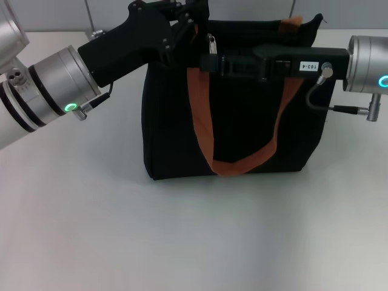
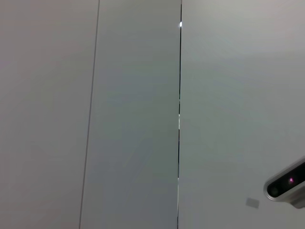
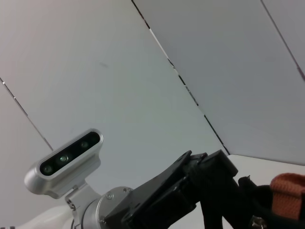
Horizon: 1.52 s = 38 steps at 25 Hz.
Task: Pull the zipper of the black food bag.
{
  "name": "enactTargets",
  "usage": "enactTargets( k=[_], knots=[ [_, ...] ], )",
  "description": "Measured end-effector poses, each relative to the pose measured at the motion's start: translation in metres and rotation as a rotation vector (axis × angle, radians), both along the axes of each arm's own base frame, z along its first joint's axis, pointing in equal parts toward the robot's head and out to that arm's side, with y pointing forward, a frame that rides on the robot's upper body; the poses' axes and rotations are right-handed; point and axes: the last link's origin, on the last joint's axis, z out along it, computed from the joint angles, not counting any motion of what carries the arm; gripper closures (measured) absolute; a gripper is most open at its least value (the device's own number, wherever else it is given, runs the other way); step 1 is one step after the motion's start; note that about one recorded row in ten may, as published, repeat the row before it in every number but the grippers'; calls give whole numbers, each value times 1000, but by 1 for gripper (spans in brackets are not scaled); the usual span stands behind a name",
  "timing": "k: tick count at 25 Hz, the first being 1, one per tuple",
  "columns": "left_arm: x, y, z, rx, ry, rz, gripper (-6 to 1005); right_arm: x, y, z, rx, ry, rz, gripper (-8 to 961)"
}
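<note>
The left gripper and right gripper meet at the black food bag near the tabletop's far edge, beside the zipper. Whether either gripper's jaws are open or closed cannot be told. The tabletop's near side lies bare.

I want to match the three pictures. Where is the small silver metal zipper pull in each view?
Head view: the small silver metal zipper pull stands at the top edge of the boxy black fabric bag, between both pincers.
Left wrist view: not in it.
Right wrist view: cannot tell; perhaps a silver bit at the lower edge.
Shared landmark: the orange webbing strap.
</note>
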Motion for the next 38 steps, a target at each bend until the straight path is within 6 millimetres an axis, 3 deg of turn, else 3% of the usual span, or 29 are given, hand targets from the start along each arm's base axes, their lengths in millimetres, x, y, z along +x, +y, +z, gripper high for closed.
enactTargets(
  k=[11, 16, 19, 35, 38],
  knots=[
    [0, 0, 0, 1, 1, 3, 935, -3, 4, -1, 3, 0, -17, 296],
    [0, 0, 0, 1, 2, 3, 935, -2, 5, -2, 4, -3, -33, 374],
    [0, 0, 0, 1, 2, 3, 935, -1, 9, -3, 4, -11, -60, 610],
    [0, 0, 0, -1, -1, -1, 935, -12, 9, -12, -41, -54, -39, 957],
    [0, 0, 0, 1, -3, 1, 935, -11, 10, -12, -36, -54, -44, 955]
  ],
)
